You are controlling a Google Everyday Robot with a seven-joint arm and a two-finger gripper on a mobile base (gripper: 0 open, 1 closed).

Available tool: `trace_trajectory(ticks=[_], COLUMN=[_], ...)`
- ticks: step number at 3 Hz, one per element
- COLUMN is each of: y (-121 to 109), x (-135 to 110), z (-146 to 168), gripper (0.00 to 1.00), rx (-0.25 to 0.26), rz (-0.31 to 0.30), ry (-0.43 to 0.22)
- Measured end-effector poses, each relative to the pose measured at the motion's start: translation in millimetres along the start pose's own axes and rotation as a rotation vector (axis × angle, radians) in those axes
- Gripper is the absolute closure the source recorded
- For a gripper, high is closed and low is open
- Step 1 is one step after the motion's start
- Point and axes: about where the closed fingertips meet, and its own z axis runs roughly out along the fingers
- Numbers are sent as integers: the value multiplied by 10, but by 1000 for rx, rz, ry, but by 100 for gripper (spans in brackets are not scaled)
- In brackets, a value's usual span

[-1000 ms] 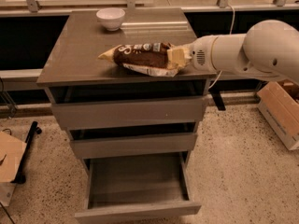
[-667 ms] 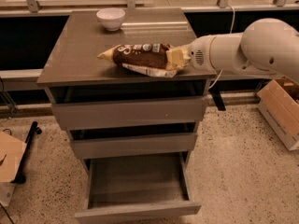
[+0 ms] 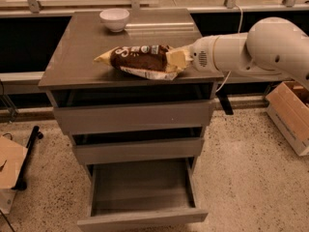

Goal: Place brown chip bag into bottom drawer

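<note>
The brown chip bag (image 3: 141, 59) stretches across the front right part of the cabinet top (image 3: 77, 57), with a dark brown middle and pale yellow ends. My gripper (image 3: 182, 59) reaches in from the right on a thick white arm and is shut on the bag's right end. The bag's left end points toward the cabinet's left side. I cannot tell whether the bag rests on the top or hangs just above it. The bottom drawer (image 3: 142, 215) is pulled out below, and its shallow tray holds nothing.
A white bowl (image 3: 115, 19) stands at the back of the cabinet top. The two upper drawers (image 3: 133, 117) are only slightly out. A cardboard box (image 3: 292, 112) sits on the floor at the right, and a flat cardboard piece (image 3: 8, 166) at the left.
The arm and the bag have shifted very slightly to the left. Nothing else has moved.
</note>
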Motion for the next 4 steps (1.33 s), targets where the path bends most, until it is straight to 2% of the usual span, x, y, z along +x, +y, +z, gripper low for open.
trace_trajectory(ticks=[1, 2, 3, 4], y=[149, 225, 271, 290], x=[60, 192, 427, 735], z=[-418, -1039, -1576, -1762], gripper=[100, 100, 100, 100], rx=[-13, 39, 114, 145], rz=[15, 35, 83, 134], ry=[7, 19, 48, 105])
